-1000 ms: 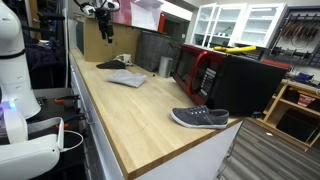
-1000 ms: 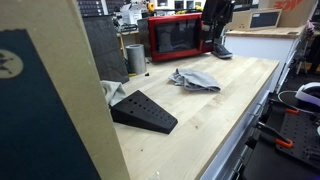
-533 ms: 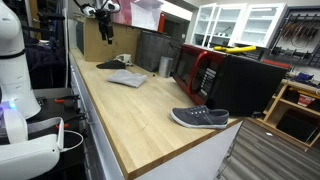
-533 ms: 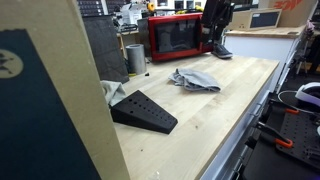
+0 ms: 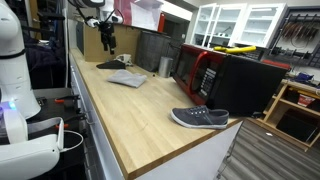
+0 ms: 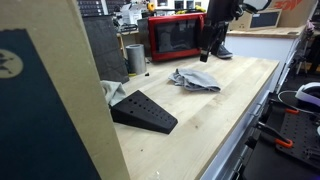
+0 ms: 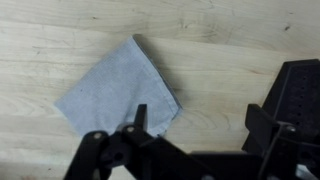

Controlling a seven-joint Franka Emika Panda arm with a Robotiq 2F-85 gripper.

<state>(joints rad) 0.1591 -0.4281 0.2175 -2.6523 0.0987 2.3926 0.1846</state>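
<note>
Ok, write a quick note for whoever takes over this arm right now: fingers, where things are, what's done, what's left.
The fingers are open and empty, hovering above the grey cloth, not touching it.
The cloth lies flat on the wooden counter, near the black wedge; the shoe sits farther along.
Done: arm positioned over the cloth.
Left: nothing grasped yet.

Bare countertop [image 6: 240, 100] lies open around the cloth [image 6: 196, 80]; black wedge [image 6: 143, 110] and microwave [image 6: 175, 38] stand nearby
</note>
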